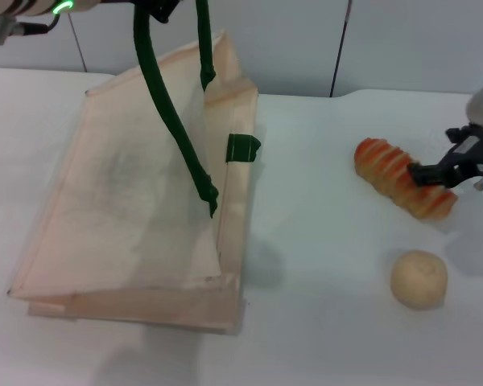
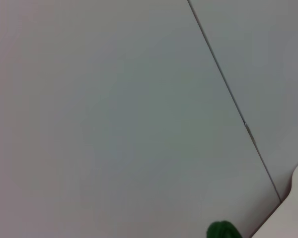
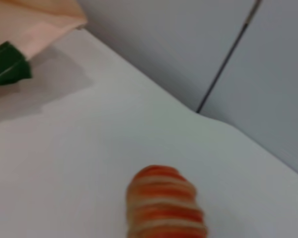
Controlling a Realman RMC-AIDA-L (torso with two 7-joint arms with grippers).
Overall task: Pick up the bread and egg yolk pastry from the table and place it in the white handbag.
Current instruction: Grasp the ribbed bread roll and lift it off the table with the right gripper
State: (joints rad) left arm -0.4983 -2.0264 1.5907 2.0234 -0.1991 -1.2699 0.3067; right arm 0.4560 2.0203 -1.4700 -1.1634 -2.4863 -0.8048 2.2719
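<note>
The white handbag [image 1: 137, 209] lies tilted on the table's left half, its mouth facing right. Its dark green handles [image 1: 165, 104] are pulled taut up to my left gripper [image 1: 163, 8] at the top edge, which is shut on them. A green bit of handle [image 2: 221, 231] shows in the left wrist view. The bread [image 1: 402, 178], tan with orange stripes, lies on the table at the right. My right gripper [image 1: 425, 172] is down across its middle. Its striped end [image 3: 165, 203] shows at the bottom of the right wrist view. The egg yolk pastry [image 1: 419, 278] sits alone in front of the bread.
A green tab [image 1: 243, 147] sticks out of the bag's right edge, also seen as a tab [image 3: 7, 65] in the right wrist view. Grey wall panels [image 1: 306, 40] stand behind the white table [image 1: 322, 241].
</note>
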